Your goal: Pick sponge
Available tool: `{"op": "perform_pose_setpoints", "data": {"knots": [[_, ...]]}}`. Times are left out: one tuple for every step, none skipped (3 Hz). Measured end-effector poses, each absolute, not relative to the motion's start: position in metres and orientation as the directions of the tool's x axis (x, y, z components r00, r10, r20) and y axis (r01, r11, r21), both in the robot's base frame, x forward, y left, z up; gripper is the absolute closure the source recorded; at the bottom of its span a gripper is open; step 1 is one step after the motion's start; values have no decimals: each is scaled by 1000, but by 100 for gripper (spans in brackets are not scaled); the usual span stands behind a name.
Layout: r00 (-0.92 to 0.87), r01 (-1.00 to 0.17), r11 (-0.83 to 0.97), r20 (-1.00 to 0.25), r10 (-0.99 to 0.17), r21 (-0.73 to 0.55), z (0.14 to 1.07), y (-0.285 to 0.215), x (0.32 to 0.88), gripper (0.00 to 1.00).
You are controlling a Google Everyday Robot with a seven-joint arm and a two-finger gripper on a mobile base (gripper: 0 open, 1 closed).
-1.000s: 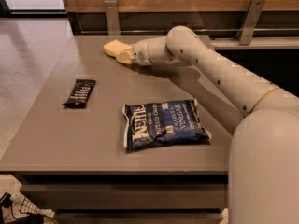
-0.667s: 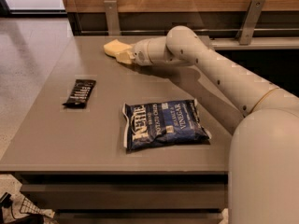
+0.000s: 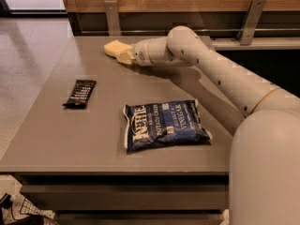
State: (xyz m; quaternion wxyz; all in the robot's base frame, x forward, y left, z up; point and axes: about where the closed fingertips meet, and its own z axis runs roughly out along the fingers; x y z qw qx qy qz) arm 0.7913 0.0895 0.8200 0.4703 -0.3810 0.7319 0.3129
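The sponge [image 3: 113, 47] is found in the upper left of centre, on the far part of the grey table [image 3: 51, 144]. It is placed just at the tip of the gripper [image 3: 125, 56], to its left and slightly higher in the frame. Whether the gripper is closed on it cannot be told. The sponge is seen as a small pale yellow block with soft curved edges, its right end hidden by the gripper. A blue chip bag [image 3: 164, 124] is set at lower centre.
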Motion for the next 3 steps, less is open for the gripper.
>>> {"op": "perform_pose_setpoints", "data": {"knots": [[-267,-852,514,-927,-263,100,820,89,791,100],[-267,-852,514,-927,-263,100,820,90,791,100],[-267,-850,519,-925,-271,93,822,89,790,100]]}}
